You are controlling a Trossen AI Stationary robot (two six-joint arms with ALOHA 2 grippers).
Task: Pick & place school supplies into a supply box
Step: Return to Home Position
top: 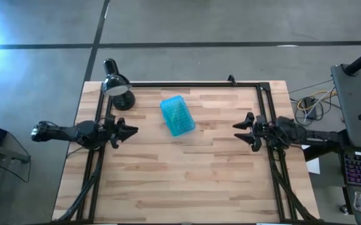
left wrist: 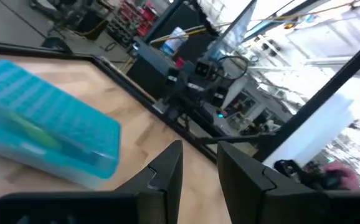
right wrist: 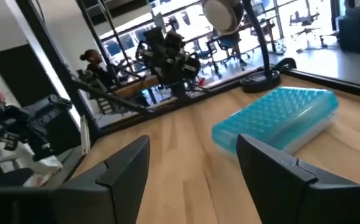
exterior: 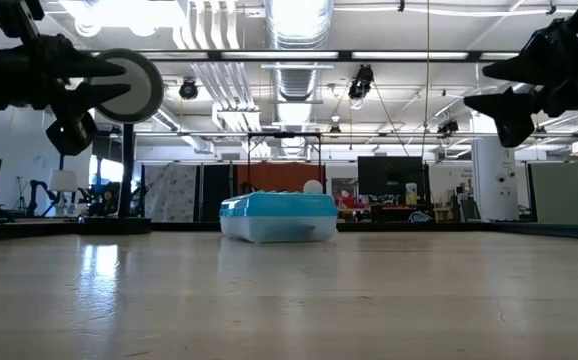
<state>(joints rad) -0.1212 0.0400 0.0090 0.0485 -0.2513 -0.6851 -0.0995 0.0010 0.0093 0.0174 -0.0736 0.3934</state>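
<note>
Left of the supply box (top: 177, 115), well apart from it, the left gripper (top: 129, 132) hangs with jaws parted on nothing; right of the box the right gripper (top: 246, 130) faces it, likewise open and empty. The box lies shut, teal ribbed lid uppermost, on the wooden table (top: 187, 181). Homing should go well if both arms draw straight away from the box, keeping height. A black desk lamp (top: 118, 87) stands near the box's far-left side, probably clear of either path.
</note>
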